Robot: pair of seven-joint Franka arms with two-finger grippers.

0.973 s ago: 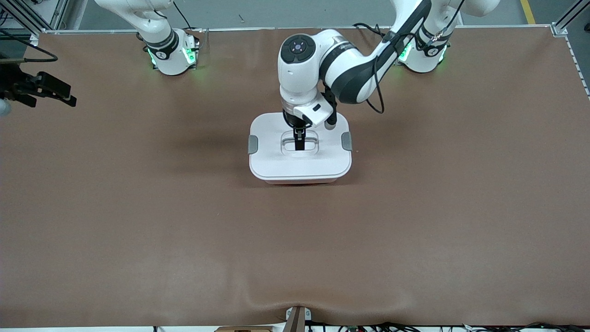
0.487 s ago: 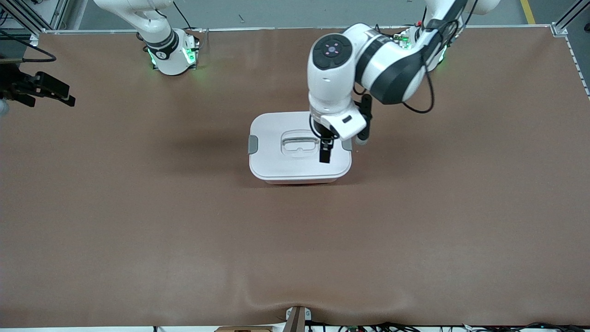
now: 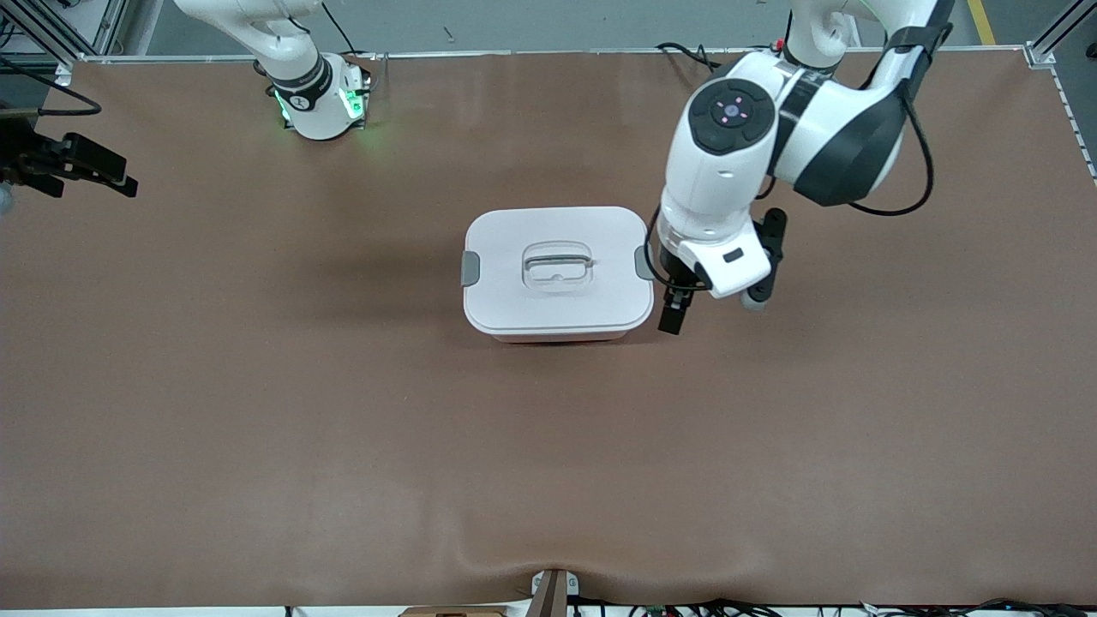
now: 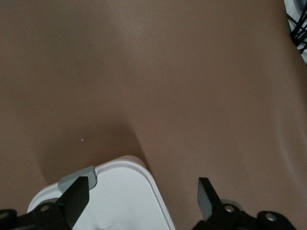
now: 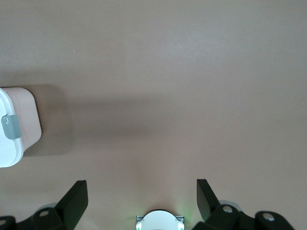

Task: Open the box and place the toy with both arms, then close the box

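One pink box (image 3: 557, 272) — white lid (image 3: 514, 248); grey clips (image 3: 470, 268)

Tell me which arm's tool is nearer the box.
Left. The left tool, open, hangs beside the box at its clip; the right tool, open, waits at the table's edge.

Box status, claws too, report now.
Left claw open, empty, beside box. Right claw open, waiting at table edge. Lid on. Toy unseen.

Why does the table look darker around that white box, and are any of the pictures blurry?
Front view: sharp, a soft shadow beside the box, green glow at the right arm's base. Left wrist view: a darker shadow by the box corner, left gripper fingers sharp. Right wrist view: a broad faint shadow band.
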